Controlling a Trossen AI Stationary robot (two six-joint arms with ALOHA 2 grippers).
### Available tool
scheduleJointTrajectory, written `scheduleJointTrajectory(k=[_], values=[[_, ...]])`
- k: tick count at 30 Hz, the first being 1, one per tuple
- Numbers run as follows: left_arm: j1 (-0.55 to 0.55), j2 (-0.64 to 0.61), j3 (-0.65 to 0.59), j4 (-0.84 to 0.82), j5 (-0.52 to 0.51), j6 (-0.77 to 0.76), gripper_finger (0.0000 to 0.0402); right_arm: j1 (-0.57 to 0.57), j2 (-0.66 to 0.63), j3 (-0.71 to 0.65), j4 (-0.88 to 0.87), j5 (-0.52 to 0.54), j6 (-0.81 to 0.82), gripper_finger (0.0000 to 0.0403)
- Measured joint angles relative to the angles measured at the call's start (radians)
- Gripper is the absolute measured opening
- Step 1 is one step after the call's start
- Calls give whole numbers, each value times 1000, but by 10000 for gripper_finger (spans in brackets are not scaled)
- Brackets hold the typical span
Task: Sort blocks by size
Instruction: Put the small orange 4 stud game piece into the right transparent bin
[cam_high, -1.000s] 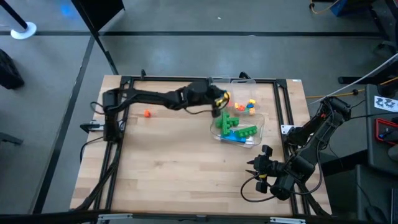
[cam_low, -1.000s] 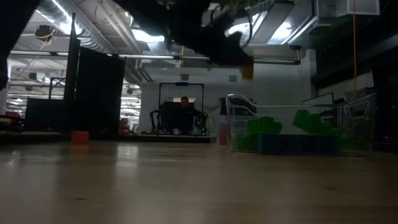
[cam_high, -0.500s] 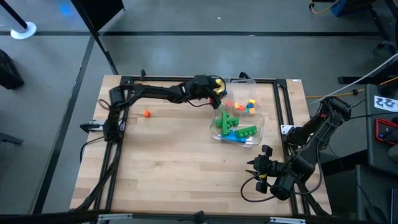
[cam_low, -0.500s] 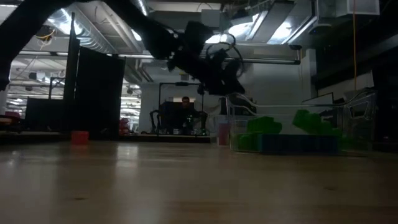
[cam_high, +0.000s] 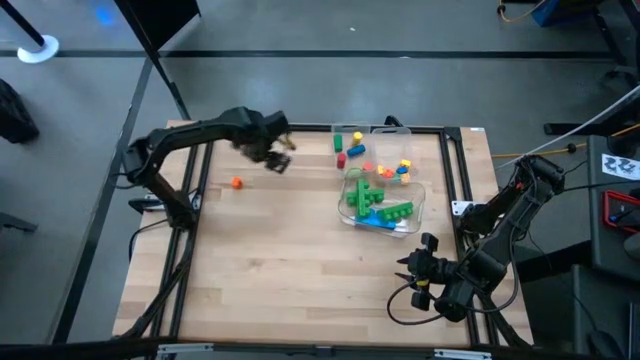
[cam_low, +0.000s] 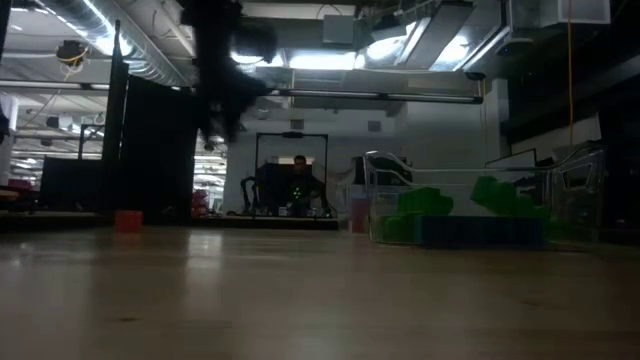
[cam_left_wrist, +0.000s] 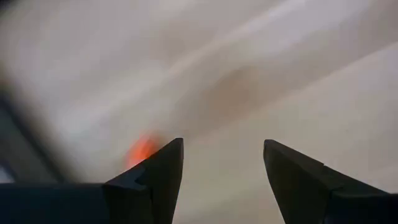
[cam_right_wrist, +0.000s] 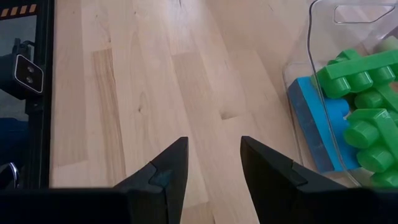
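High view: left end effector (cam_high: 280, 155) raised over the table's (cam_high: 280, 270) far left part, fingers (cam_left_wrist: 155, 180) spread apart, nothing between them. Small orange block (cam_high: 237, 182) on bare wood just beside it toward the left edge; blurred in the left wrist view. Right end effector (cam_high: 412, 272) at the near right corner, fingers parted, empty. Clear tray (cam_high: 414, 208) right of centre: long green blocks (cam_high: 385, 208) over a blue block (cam_high: 382, 221). Loose small blocks (cam_high: 357, 150) in green, red, yellow and blue in a second clear tray beyond the first.
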Motion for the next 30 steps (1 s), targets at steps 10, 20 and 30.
scheduleJointTrajectory(k=[10, 20, 30], values=[[31, -18, -209, -159, -43, -92, 208, 0, 0, 0, 5, 5, 0, 150], [95, -17, -410, 42, -43, -89, 208, 0, 0, 0, 7, -3, 0, 150], [166, -17, -539, 311, -29, -55, 206, 0, 0, 0, 9, -3, 0, 150]])
